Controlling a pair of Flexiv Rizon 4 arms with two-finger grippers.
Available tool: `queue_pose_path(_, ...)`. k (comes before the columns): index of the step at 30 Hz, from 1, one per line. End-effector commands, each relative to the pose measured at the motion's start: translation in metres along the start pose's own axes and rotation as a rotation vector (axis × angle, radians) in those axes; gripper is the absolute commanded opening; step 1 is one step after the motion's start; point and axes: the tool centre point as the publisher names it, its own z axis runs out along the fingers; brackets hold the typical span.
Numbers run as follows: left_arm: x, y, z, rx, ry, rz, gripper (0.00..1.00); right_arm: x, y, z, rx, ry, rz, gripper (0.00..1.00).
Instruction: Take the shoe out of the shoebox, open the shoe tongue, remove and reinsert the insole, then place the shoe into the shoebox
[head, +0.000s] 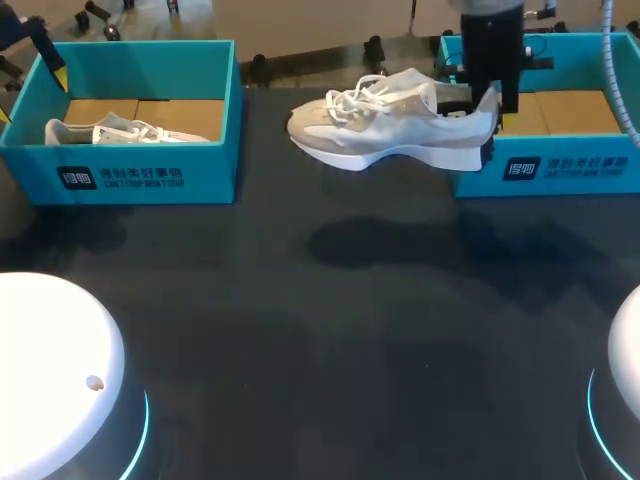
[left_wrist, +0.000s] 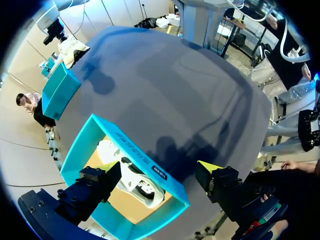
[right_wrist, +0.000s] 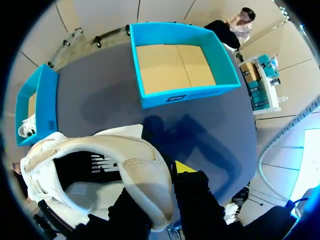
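A white and grey sneaker (head: 390, 125) hangs in the air over the table, just left of the empty right teal shoebox (head: 560, 170). My right gripper (head: 497, 105) is shut on its heel. In the right wrist view the heel collar (right_wrist: 100, 155) fills the space at my right gripper (right_wrist: 155, 185), and the empty box (right_wrist: 185, 95) lies ahead. A second white shoe (head: 110, 130) lies in the left teal shoebox (head: 140, 175). My left gripper (left_wrist: 159, 170) hovers open above that box (left_wrist: 145, 160) and its shoe (left_wrist: 132, 180), holding nothing.
The dark table (head: 320, 330) stretches between the two boxes and toward the front. White rounded arm bases stand at the near left (head: 50, 370) and near right (head: 625, 400) corners.
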Motion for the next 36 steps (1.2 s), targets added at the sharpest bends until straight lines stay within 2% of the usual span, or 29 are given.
queue_pose_path(1, 0.0, 0.0, 0.0, -0.002, 0.0, 0.0, 1.0, -0.002, -0.001, -0.001, -0.002, 0.005, 0.0, 0.0)
queue_pose_path(8, 0.0, 0.0, 0.0, -0.002, 0.0, 0.0, 1.0, -0.002, -0.001, -0.001, -0.002, 0.005, 0.0, 0.0)
queue_pose_path(12, 0.0, 0.0, 0.0, -0.002, 0.0, 0.0, 1.0, 0.004, -0.018, -0.005, -0.001, -0.017, -0.002, 0.0)
queue_pose_path(24, 0.0, 0.0, 0.0, -0.002, 0.0, 0.0, 1.0, 0.041, -0.095, -0.002, 0.039, -0.025, 0.006, 0.0)
queue_pose_path(36, 0.0, 0.0, 0.0, -0.002, 0.0, 0.0, 1.0, 0.064, -0.173, 0.014, 0.09, -0.045, 0.047, 0.0)
